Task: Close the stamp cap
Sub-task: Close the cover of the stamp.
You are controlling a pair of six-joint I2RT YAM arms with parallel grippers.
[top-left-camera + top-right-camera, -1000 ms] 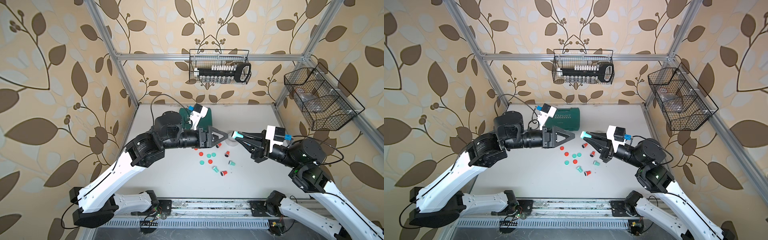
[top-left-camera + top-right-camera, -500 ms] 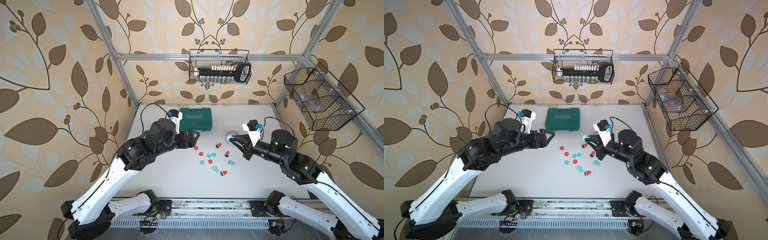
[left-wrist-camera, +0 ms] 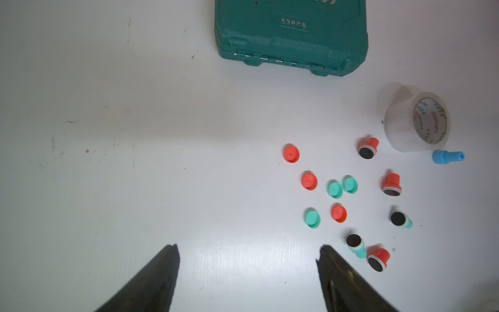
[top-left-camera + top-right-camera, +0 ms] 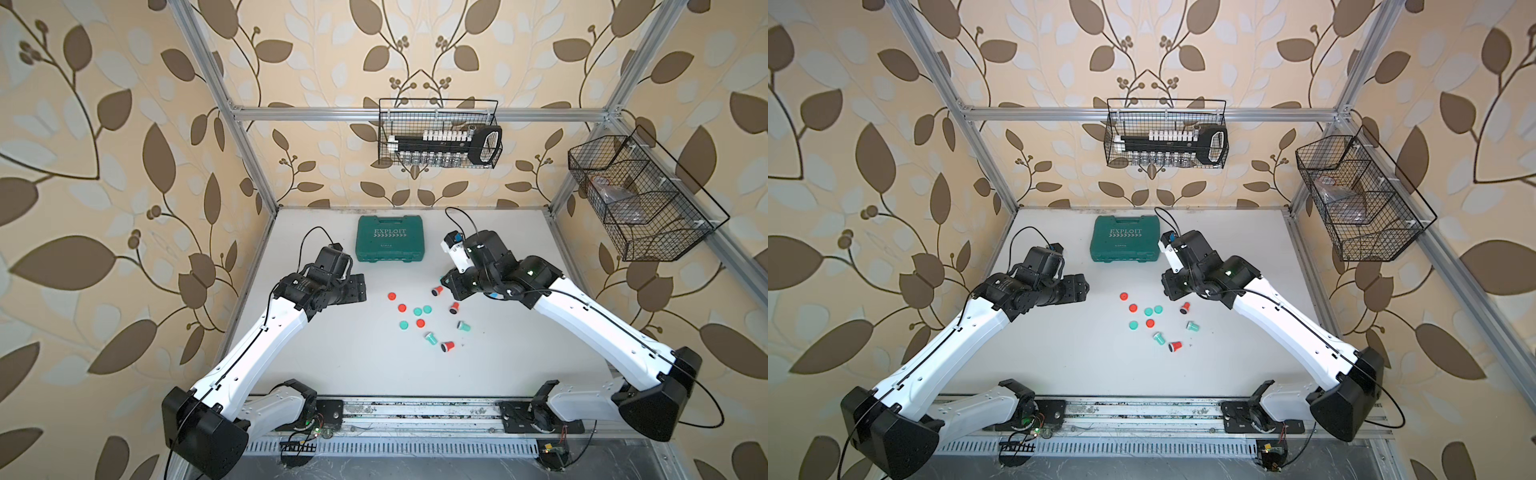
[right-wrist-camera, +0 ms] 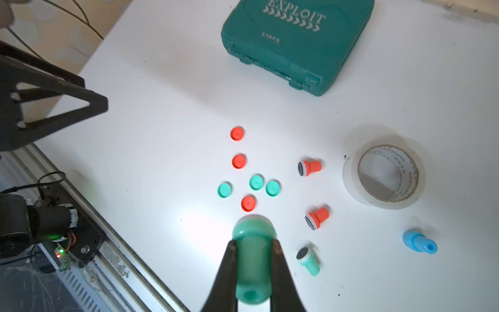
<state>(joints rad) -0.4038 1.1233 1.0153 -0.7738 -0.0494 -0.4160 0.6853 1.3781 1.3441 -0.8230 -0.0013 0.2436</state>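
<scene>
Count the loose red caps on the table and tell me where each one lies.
3. The far red cap lies nearest the green case; middle red cap sits beside the paired teal caps; near red cap lies toward the rail from that pair. None seems hidden.

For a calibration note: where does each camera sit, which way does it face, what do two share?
Both top views: overhead, looking down at the table; left arm and right arm show.
Left wrist: on the left arm, facing the table past the open left gripper.
Right wrist: on the right arm, looking past the right gripper, shut on a green stamp; left gripper shows.
Shared: both wrist views show the tape roll.
</scene>
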